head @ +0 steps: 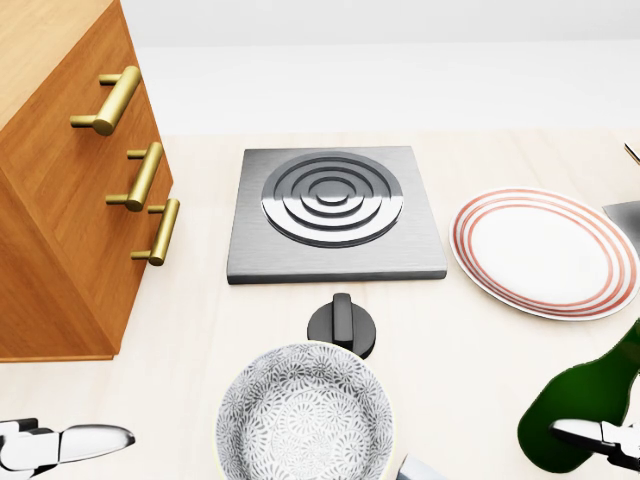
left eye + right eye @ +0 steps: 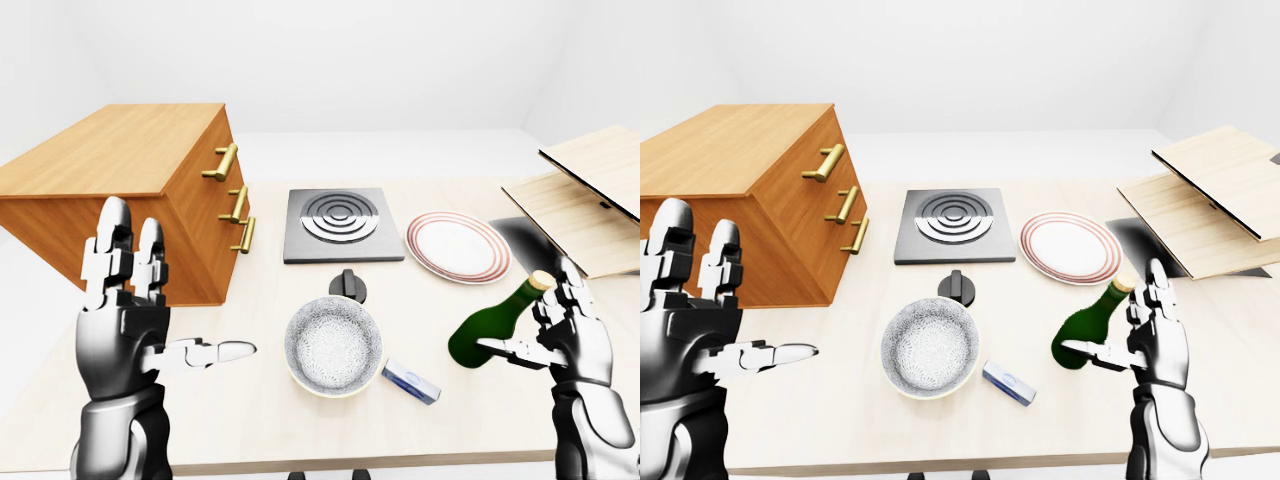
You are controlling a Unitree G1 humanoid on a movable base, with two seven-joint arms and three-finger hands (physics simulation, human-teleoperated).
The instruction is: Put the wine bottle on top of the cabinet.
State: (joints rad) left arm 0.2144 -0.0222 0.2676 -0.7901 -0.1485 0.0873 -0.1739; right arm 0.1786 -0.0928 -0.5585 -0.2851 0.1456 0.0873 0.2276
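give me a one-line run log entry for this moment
stage: grasping | right hand: open, thumb against wine bottle | bottle: upright on table | left hand: open, raised, empty | cabinet: top bare

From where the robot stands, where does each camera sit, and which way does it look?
Head view: on the head, tilted down at the stove plate; only fingertips show at the bottom edge.
Left-eye view: on the head, looking across the table; open left hand raised, right hand beside the wine bottle.
Right-eye view: nearly the same picture, including the cabinet.
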